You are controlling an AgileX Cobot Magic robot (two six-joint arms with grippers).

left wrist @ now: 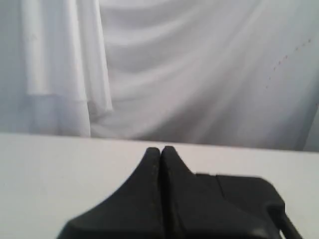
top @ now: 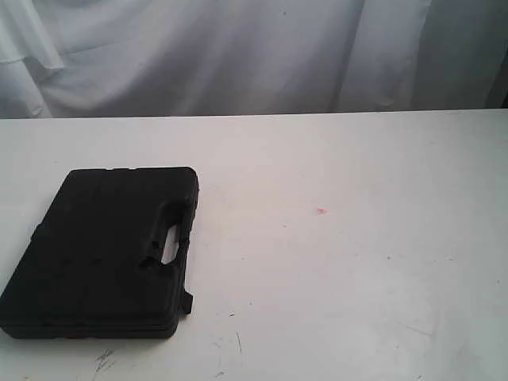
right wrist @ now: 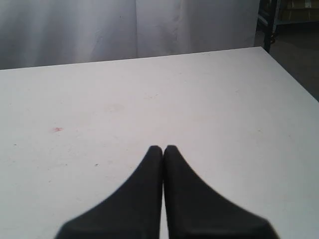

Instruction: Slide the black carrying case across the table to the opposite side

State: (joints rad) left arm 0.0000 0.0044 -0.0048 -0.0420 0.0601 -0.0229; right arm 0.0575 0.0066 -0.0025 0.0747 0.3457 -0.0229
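Exterior view: the black carrying case [top: 99, 252] is laid flat at the left near part of the table [top: 357, 238], handle toward the right. The left gripper [left wrist: 160, 149], fingers pressed together, is held near the case; whether it is touched cannot be told from the blurred wrist view. The right gripper [right wrist: 163, 148], fingers likewise pressed together, is held over bare table. An off-centre push could leave the case spun rather than slid; a high one could see the lid overridden.
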